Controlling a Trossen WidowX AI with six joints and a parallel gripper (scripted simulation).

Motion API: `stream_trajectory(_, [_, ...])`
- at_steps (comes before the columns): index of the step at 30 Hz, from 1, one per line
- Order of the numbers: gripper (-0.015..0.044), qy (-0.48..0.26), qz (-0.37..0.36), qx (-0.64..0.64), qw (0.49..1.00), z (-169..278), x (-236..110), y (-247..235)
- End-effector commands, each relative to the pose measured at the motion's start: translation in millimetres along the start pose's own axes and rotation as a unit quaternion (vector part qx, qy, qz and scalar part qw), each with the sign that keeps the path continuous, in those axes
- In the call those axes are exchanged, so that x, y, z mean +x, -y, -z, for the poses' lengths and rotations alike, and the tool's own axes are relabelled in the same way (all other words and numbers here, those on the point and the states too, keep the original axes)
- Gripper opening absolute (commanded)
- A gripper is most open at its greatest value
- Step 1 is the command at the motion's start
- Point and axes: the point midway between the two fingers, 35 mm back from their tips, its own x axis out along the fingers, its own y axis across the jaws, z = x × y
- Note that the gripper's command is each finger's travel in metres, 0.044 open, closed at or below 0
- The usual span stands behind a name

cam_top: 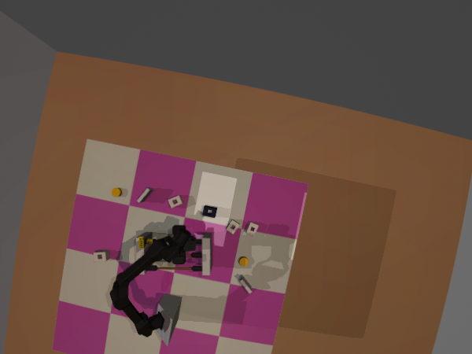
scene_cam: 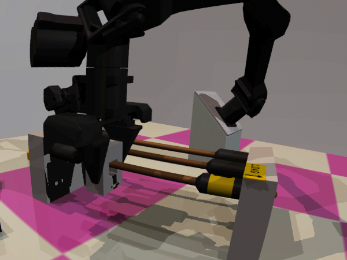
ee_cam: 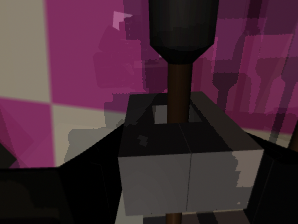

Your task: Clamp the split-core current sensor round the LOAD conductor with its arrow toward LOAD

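The grey split-core sensor [scene_cam: 112, 170] [ee_cam: 190, 170] sits closed round the nearest brown conductor [scene_cam: 156, 173] [ee_cam: 177, 90], close to the rack's grey end post [scene_cam: 36, 164] [cam_top: 206, 253]. This conductor ends in a yellow sleeve [scene_cam: 221, 185] [cam_top: 149, 241] at the other post [scene_cam: 254, 202], under the yellow LOAD label [scene_cam: 255, 171] [cam_top: 141, 243]. In the wrist view the two sensor halves meet and the rod passes through the window. My gripper [scene_cam: 108, 169] [ee_cam: 169, 128] [cam_top: 185, 245] is shut on the sensor's sides. I cannot make out the sensor's arrow.
Two more conductors [scene_cam: 173, 148] [scene_cam: 168, 160] run parallel behind. The arm's grey wedge base [scene_cam: 212, 127] [cam_top: 169, 318] stands beyond. Around the checkered mat lie orange cylinders [cam_top: 116, 192] [cam_top: 243, 261], small grey blocks [cam_top: 175, 201] [cam_top: 232, 226] [cam_top: 101, 256], grey bars [cam_top: 144, 195] [cam_top: 244, 283] and a dark block [cam_top: 209, 208].
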Motion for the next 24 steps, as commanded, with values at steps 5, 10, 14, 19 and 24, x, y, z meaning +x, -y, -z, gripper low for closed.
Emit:
stream_trajectory(5, [0.0273, 0.000, 0.000, 0.000, 1.000, 0.1, -0.2, -0.1])
stream_trajectory(10, [0.0273, 0.000, 0.000, 0.000, 1.000, 0.1, -0.2, -0.1])
stream_trajectory(14, [0.0273, 0.000, 0.000, 0.000, 1.000, 0.1, -0.2, -0.1])
stream_trajectory(19, [0.0273, 0.000, 0.000, 0.000, 1.000, 0.1, -0.2, -0.1])
stream_trajectory(24, [0.0273, 0.000, 0.000, 0.000, 1.000, 0.1, -0.2, -0.1])
